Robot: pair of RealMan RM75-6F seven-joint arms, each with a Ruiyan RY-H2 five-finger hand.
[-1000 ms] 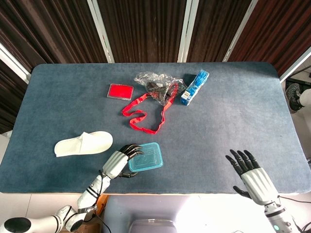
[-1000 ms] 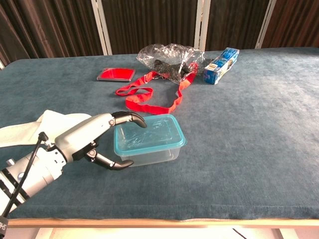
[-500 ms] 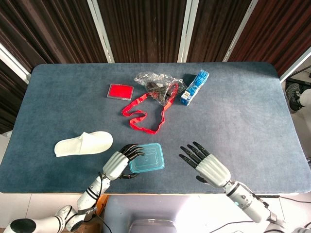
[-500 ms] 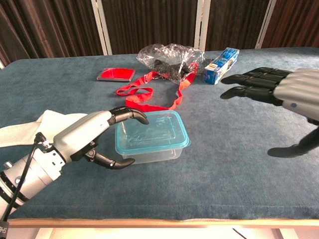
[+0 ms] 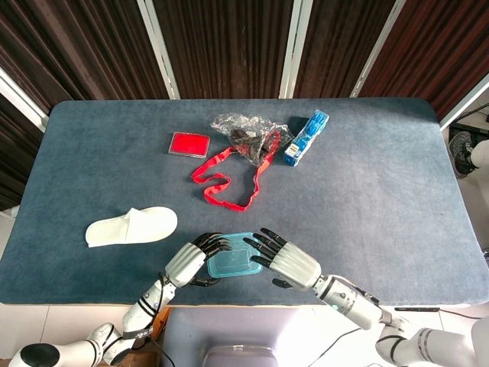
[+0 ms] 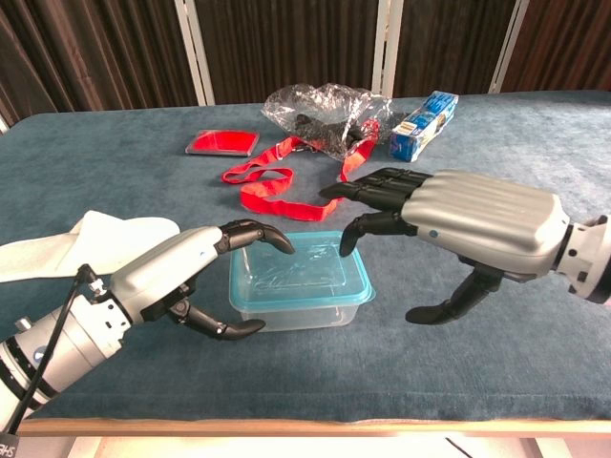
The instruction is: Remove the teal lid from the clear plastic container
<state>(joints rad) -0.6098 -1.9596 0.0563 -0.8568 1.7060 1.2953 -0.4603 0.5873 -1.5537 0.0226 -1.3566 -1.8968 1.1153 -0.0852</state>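
Note:
The clear plastic container (image 6: 286,313) with its teal lid (image 6: 304,278) stands near the table's front edge, and the lid (image 5: 233,264) is on it. My left hand (image 6: 181,277) clasps the container's left end, with fingers (image 6: 272,236) curled over the far left corner and the thumb against the front wall. My right hand (image 6: 468,224) hovers over the right end, its fingers (image 6: 368,224) spread and pointing down at the lid's far right rim, holding nothing. Seen from the head view, the left hand (image 5: 191,262) and right hand (image 5: 286,260) flank the container.
A white slipper (image 5: 130,226) lies to the left. A red lanyard (image 5: 229,180), a crumpled clear bag (image 5: 248,130), a blue packet (image 5: 306,138) and a red flat case (image 5: 189,144) lie further back. The table's front edge (image 6: 305,420) is close.
My right hand swept in from the right and now hangs over the container's right end. The container slid a little to the right with my left hand on it.

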